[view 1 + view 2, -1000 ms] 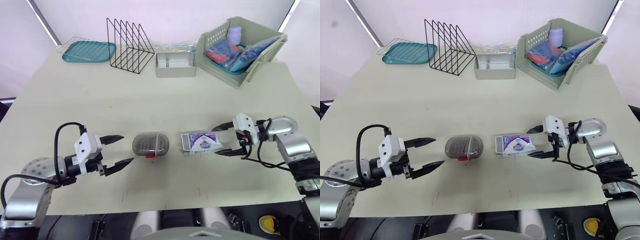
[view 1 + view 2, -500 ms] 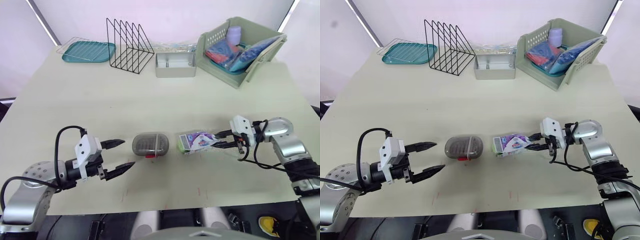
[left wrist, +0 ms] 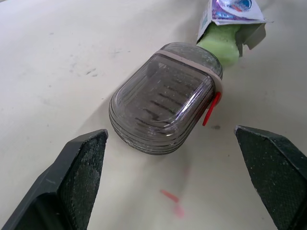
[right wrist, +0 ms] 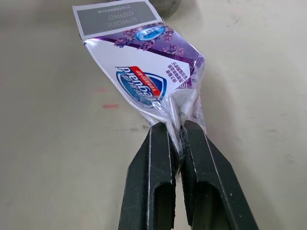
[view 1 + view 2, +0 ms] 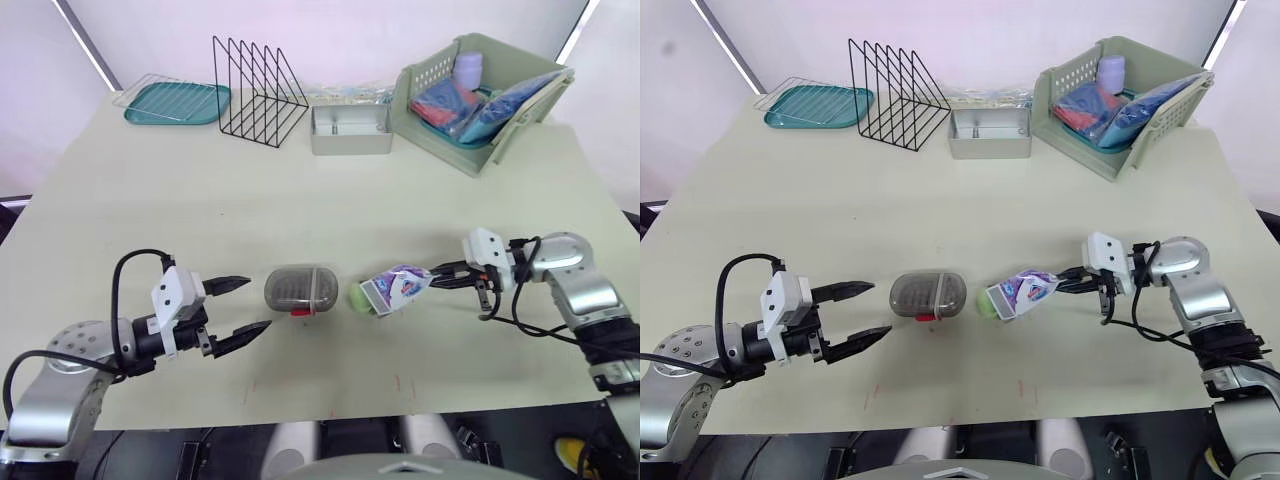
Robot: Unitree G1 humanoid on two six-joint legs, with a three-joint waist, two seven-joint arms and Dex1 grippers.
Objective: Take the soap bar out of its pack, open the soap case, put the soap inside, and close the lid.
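Observation:
The purple and white soap pack (image 5: pixel 398 286) is tilted up at its right end, where my right gripper (image 5: pixel 437 276) is shut on its crimped tail (image 4: pixel 178 111). A green soap bar (image 5: pixel 357 296) pokes out of the pack's open left end, resting on the table next to the soap case. The smoky clear soap case (image 5: pixel 301 288) with a red latch (image 3: pixel 210 109) lies shut at the table's front middle. My left gripper (image 5: pixel 240 306) stands open just left of the case, not touching it.
Along the far edge stand a teal tray (image 5: pixel 178 102), a black wire rack (image 5: pixel 258 91), a grey metal tin (image 5: pixel 350 130) and a green basket (image 5: pixel 482 100) full of packets. The table's front edge runs just below both arms.
My right gripper shut on the pack's right end and lifted it. The pack tilted and the green soap slid partly out on the left. The left gripper stayed put, open.

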